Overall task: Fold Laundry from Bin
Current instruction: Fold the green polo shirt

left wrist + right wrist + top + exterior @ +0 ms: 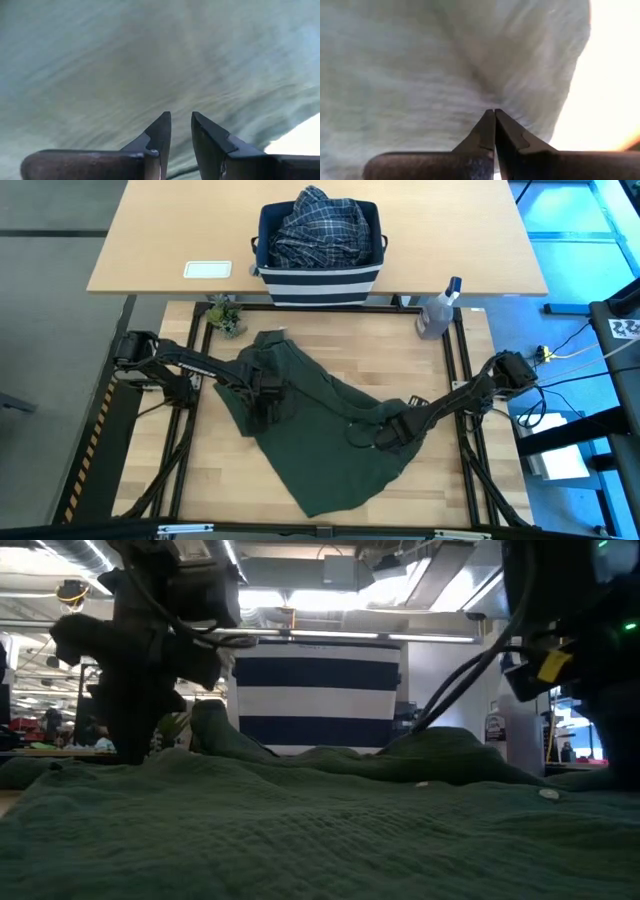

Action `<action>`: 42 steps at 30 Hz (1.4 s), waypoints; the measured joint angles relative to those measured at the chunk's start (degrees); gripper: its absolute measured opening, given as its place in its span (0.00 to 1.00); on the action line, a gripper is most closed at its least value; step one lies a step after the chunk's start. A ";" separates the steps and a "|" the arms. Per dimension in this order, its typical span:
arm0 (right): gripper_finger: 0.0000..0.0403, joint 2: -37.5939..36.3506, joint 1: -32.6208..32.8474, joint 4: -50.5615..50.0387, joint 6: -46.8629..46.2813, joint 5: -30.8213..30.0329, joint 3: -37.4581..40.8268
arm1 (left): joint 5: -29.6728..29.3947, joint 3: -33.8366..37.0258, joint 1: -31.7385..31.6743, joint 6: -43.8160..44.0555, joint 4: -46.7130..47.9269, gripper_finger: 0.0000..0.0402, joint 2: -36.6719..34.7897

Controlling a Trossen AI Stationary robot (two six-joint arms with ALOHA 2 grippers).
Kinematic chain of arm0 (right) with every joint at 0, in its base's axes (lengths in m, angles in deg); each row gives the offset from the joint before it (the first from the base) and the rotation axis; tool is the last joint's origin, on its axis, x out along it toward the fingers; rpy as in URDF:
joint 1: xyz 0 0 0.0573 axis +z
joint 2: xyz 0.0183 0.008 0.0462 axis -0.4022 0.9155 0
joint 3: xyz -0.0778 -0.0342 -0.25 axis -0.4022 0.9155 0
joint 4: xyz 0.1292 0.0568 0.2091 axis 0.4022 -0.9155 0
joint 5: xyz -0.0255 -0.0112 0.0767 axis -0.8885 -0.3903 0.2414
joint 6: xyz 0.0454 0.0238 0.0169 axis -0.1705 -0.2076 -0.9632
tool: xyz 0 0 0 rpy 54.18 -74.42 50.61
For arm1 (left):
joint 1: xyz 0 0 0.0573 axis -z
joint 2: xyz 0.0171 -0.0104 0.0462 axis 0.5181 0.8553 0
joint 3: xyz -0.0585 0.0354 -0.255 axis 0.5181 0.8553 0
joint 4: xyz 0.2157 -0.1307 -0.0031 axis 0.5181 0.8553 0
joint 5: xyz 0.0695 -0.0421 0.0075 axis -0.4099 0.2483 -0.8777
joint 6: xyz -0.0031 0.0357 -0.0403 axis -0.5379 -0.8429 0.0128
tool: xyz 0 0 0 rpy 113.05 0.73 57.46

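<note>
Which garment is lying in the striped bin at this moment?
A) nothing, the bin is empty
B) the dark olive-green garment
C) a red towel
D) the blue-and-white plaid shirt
D: in the high view the blue-and-white plaid shirt fills the top of the navy-and-white striped bin, while the dark olive-green garment lies spread on the wooden table below it.
</note>
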 joint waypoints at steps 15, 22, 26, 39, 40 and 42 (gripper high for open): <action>0.00 -2.04 -1.57 4.18 4.89 4.03 -1.01 | -13.48 0.00 0.73 -5.73 3.72 0.18 -0.46; 0.00 -2.10 1.77 11.14 4.05 4.55 -2.27 | -17.17 0.00 -1.13 -7.81 2.88 0.18 -0.46; 0.00 -1.04 2.35 21.55 5.53 3.68 -2.29 | -21.59 0.00 -3.43 -9.28 3.40 0.18 -0.46; 0.00 4.32 2.31 22.48 4.89 3.92 -2.66 | -17.51 3.15 -10.65 -11.26 2.40 0.10 -0.42; 0.00 4.33 2.33 20.80 4.37 3.67 -2.62 | -15.21 3.80 -10.67 -10.22 2.46 0.10 -0.42; 0.00 4.33 2.31 17.39 3.29 3.47 -2.60 | -11.39 4.74 -10.15 -7.81 2.44 0.09 -0.42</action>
